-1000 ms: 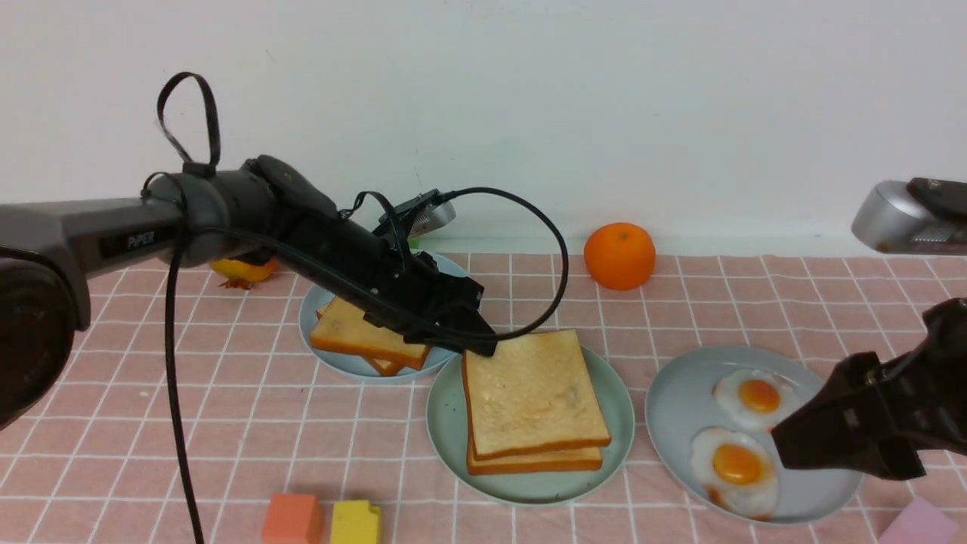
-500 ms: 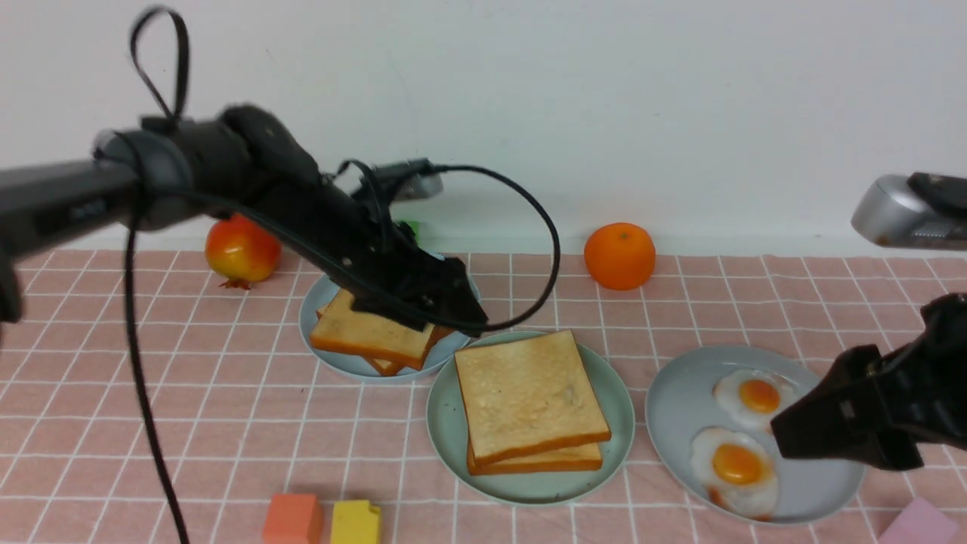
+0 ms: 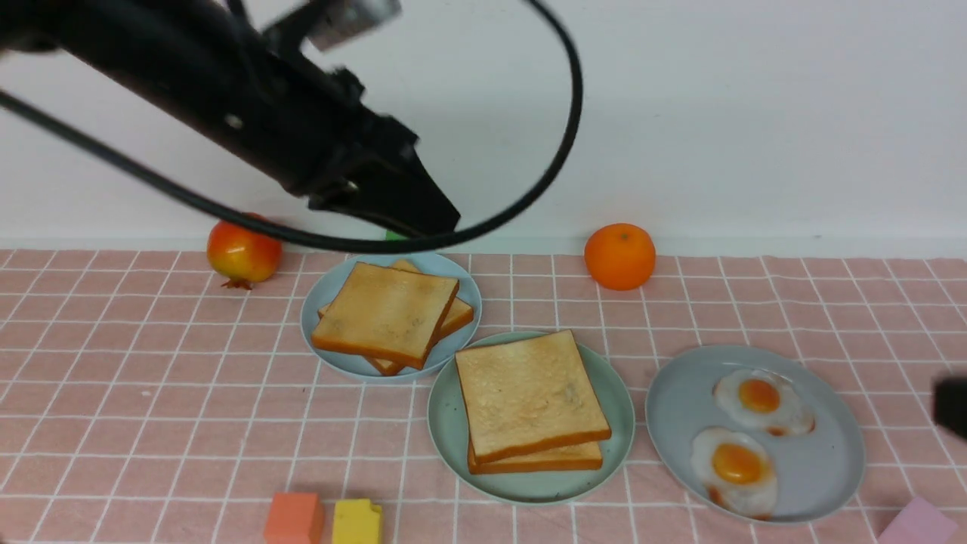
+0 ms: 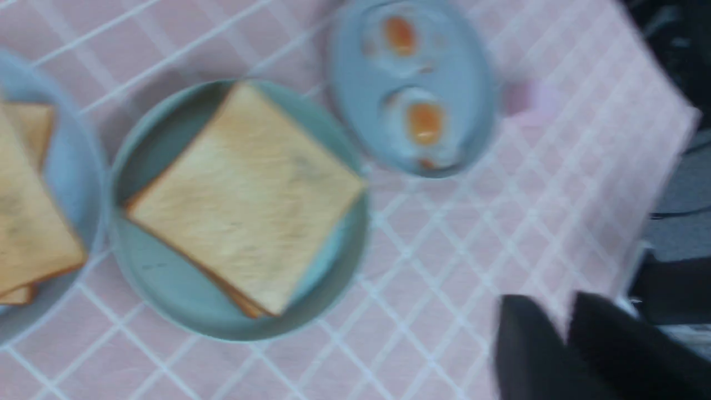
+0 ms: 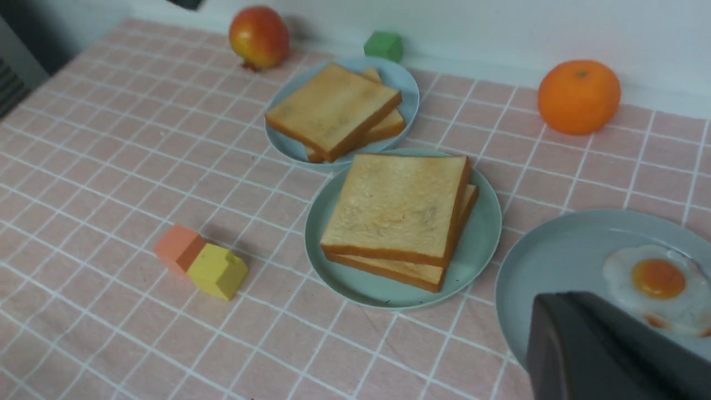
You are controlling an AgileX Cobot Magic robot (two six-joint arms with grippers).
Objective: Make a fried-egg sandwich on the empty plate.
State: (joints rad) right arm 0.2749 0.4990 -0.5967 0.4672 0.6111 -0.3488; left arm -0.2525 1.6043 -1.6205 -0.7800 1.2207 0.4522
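Observation:
The fried-egg sandwich (image 3: 529, 393) shows as two toasted slices stacked on the mint-green plate (image 3: 446, 423); what lies between the slices is hidden. My left gripper (image 3: 437, 219) hangs high above the table, its fingers drawn together on nothing. The blurred left wrist view looks down past that left gripper (image 4: 550, 295) at the sandwich (image 4: 244, 194) far below. My right gripper (image 3: 952, 408) is a dark blur at the right edge. In the right wrist view the right gripper (image 5: 561, 311) is shut and empty over the near rim of the egg plate (image 5: 544, 261).
A pale blue plate (image 3: 321, 336) holds a loose pile of toast (image 3: 385, 317). A grey-blue plate (image 3: 823, 468) carries two fried eggs (image 3: 736, 465). An orange (image 3: 619, 255) and a red fruit (image 3: 243, 255) sit by the wall. Coloured blocks (image 3: 293, 517) lie along the front edge.
My left arm has let go of the top slice and risen up and back from the plates. My right gripper has shut and pulled back almost out of the front view.

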